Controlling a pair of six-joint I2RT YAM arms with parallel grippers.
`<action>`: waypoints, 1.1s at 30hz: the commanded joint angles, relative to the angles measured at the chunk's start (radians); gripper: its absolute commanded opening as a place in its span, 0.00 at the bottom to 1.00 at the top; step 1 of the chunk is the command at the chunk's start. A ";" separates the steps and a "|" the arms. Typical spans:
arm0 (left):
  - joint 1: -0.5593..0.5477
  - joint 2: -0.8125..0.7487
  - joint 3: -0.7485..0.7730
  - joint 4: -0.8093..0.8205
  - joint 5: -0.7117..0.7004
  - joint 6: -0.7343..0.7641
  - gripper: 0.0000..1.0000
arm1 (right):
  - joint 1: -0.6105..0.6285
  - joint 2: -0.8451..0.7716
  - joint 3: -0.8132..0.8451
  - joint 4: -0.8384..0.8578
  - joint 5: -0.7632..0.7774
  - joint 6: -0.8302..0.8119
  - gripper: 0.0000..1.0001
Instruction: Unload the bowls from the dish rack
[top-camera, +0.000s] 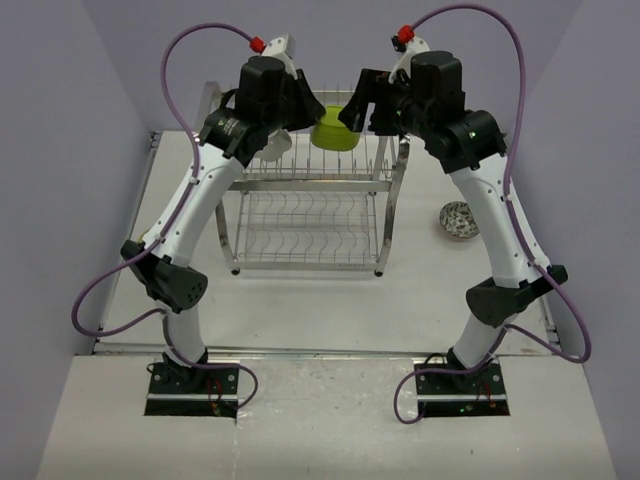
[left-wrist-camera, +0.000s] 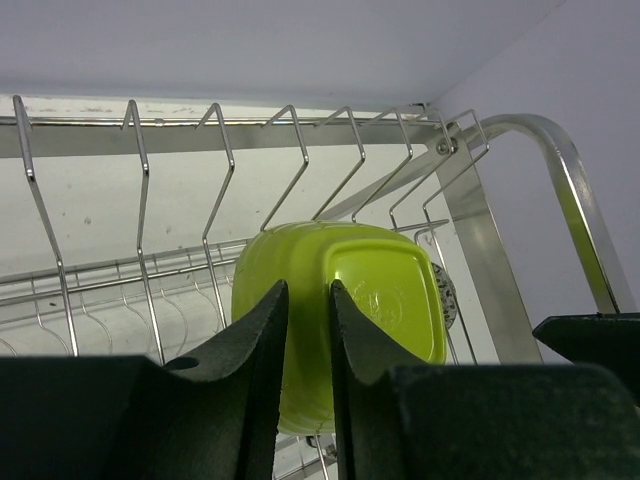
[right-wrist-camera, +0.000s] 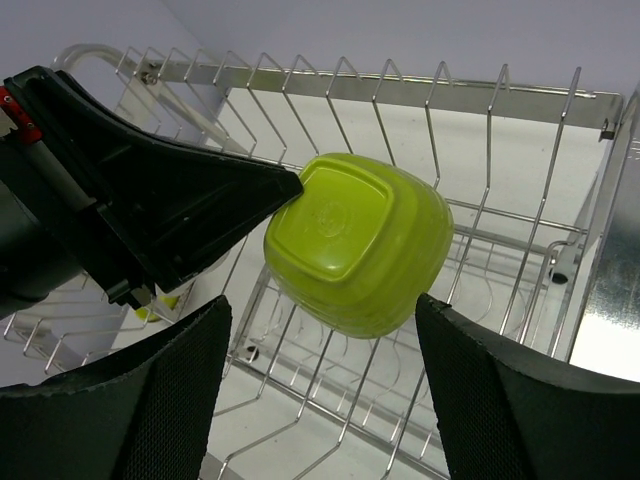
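The left gripper (left-wrist-camera: 307, 290) is nearly shut against the outside of the squarish lime bowl (right-wrist-camera: 355, 240) over the upper tier of the dish rack (right-wrist-camera: 400, 84). The right gripper (right-wrist-camera: 322, 305) is spread wide around it (not touching). A push may make the bowl swivel on the dividers.

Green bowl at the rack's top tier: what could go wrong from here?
1. The left gripper is only against the outside of the green bowl; the bowl could pivot or slip in the dish rack.
2. The right gripper stands open on both sides of the bowl; either arm moving sideways could knock it loose.
3. The wire dividers stand close by and could snag it.
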 joint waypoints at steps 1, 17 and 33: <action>-0.004 -0.022 -0.039 -0.130 -0.044 0.025 0.22 | -0.006 -0.027 0.002 -0.026 -0.031 0.043 0.75; -0.004 -0.005 -0.053 -0.197 -0.079 0.021 0.35 | -0.005 -0.070 -0.024 -0.016 -0.016 0.048 0.77; -0.001 -0.029 -0.068 -0.193 -0.087 0.021 0.26 | -0.005 -0.041 -0.047 0.010 -0.071 0.150 0.80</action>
